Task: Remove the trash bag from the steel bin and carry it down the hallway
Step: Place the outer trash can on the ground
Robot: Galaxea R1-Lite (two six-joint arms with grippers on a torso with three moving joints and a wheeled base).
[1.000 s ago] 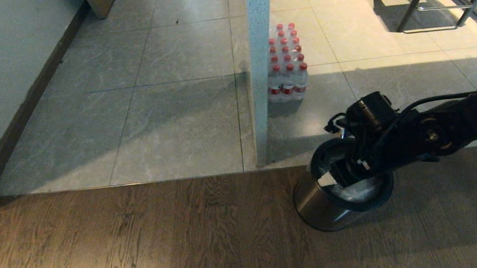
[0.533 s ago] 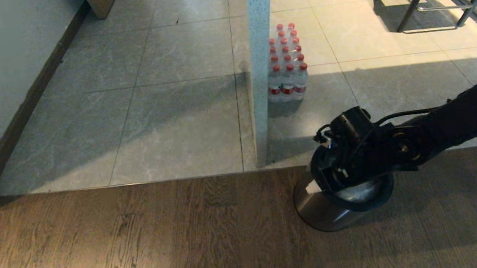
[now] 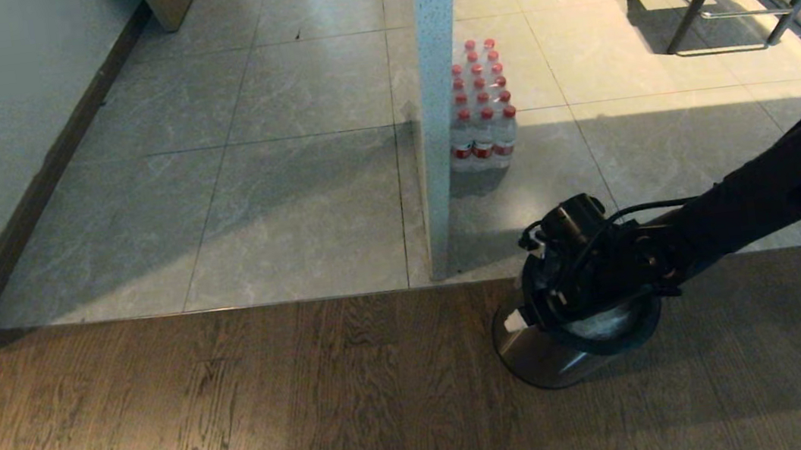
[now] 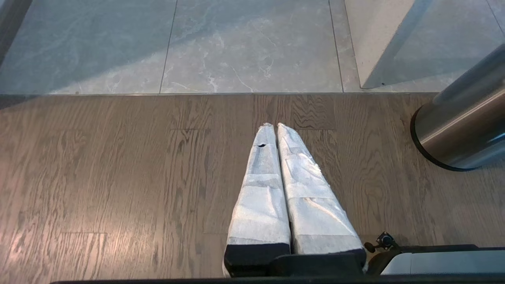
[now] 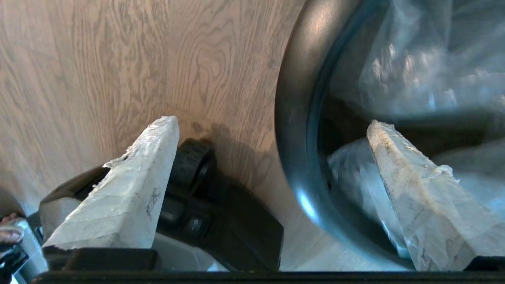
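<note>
The right gripper (image 5: pixel 272 157) hangs over the rim of the steel bin (image 3: pixel 538 353), its jaws spread wide and straddling the black ring; one finger (image 5: pixel 418 197) is inside the bin, the other finger (image 5: pixel 130 189) is outside over the wood floor (image 3: pixel 240 413). The risk, as I judge it, is that closing here would pinch the rim together with the trash bag (image 5: pixel 414 71), so a lift would drag or tip the light bin instead of freeing the bag; the thin clear film could also tear or slip from the padded fingers. The bag sits inside the bin, crumpled and pale, lining the wall beside the inner finger; whether that finger touches it I cannot tell. The bin stands on the wood floor just short of the tiles (image 3: pixel 305 191), near a pillar (image 3: pixel 438 98) and a pack of water bottles (image 3: pixel 481 104). The left gripper (image 4: pixel 276 130) is parked low over the wood floor, its fingers pressed together, with nothing between them.
</note>
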